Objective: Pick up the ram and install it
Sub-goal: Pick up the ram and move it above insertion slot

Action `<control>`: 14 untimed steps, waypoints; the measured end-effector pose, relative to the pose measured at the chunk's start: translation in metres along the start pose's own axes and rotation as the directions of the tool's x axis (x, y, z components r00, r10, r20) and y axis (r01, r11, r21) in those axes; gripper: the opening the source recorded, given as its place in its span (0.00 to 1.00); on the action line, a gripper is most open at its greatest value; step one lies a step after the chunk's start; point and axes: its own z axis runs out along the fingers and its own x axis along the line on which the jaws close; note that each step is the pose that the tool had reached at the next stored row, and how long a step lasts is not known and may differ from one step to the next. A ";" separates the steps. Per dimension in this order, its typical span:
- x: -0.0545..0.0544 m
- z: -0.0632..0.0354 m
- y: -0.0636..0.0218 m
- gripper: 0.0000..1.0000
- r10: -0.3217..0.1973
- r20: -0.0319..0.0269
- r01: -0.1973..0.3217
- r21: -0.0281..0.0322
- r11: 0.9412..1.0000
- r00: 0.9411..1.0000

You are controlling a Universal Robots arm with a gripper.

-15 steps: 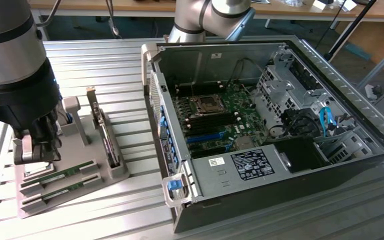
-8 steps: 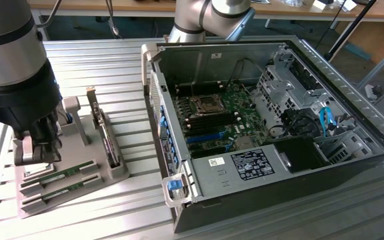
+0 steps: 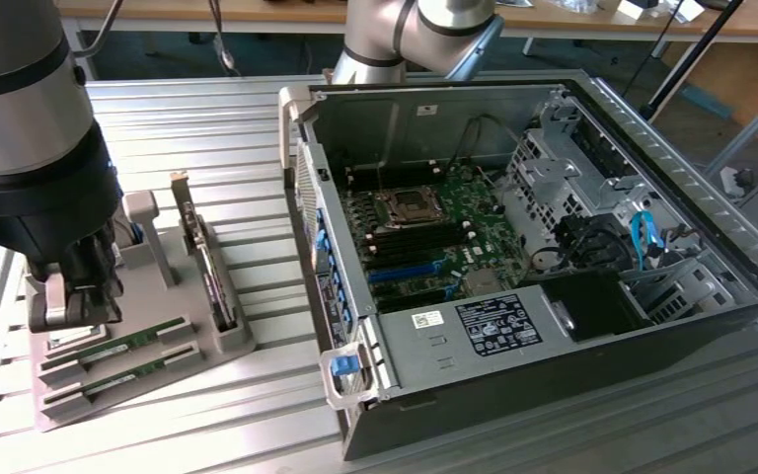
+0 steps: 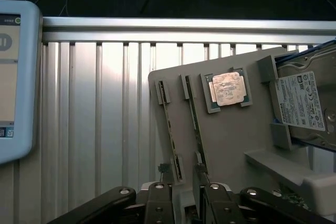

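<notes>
Two green ram sticks stand on edge in a grey holder tray (image 3: pixel 228 341) at the exterior view's left: one ram (image 3: pixel 118 343) and a second ram (image 3: pixel 126 373) beside it. My gripper (image 3: pixel 74 314) hangs just above the tray's end, over the sticks' near ends. In the wrist view the sticks show as thin strips, one ram (image 4: pixel 170 129) and the other ram (image 4: pixel 197 129), running away from my gripper (image 4: pixel 186 200). Its fingers (image 4: pixel 159 203) stand apart, open, holding nothing. The open computer case (image 3: pixel 695 178) with the motherboard (image 3: pixel 418 237) lies to the exterior view's right.
An upright expansion card (image 3: pixel 205 262) stands in the same tray, with a silver processor chip (image 4: pixel 228 88) and a hard drive (image 4: pixel 304 103) on it. A light-blue tablet (image 4: pixel 16 77) lies on the ribbed metal table's edge. The case's side wall (image 3: pixel 313 247) rises between tray and motherboard.
</notes>
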 end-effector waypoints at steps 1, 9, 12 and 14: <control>0.000 0.0000 0.0000 0.30 0.000 0.000 0.000 0.000 1.000 1.000; 0.000 0.0065 -0.0003 0.30 0.000 0.000 0.000 0.000 1.000 1.000; 0.000 0.0102 -0.0005 0.30 0.000 0.000 0.000 0.000 1.000 1.000; 0.000 0.0126 -0.0006 0.30 0.000 0.000 0.000 0.000 1.000 1.000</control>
